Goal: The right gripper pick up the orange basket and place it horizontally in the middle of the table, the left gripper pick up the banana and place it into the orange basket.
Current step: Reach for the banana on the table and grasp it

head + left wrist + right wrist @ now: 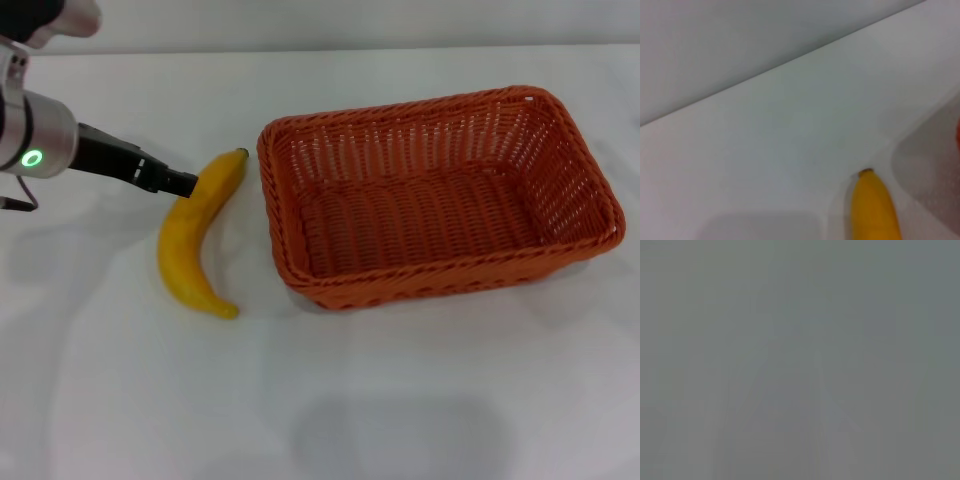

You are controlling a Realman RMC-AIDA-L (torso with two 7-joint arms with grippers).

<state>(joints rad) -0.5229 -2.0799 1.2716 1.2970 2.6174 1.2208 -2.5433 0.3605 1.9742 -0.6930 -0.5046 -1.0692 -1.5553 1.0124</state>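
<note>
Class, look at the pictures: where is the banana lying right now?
In the head view the banana lies on the white table, just left of the orange basket and outside it, with the left gripper at its upper part.

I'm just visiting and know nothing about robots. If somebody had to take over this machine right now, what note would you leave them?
Left pincer: down at the table, its tip against the banana near the stem end. Whether it has closed on the fruit cannot be told.
Right pincer: out of sight; its own camera shows nothing useful.
Orange basket: lying flat and open side up on the table, about mid-table, nothing inside.
Banana: on the table just beside the basket's left short side, outside it.
Done: basket looks placed.
Left: grip the banana, lift it, set it in the basket.
</note>
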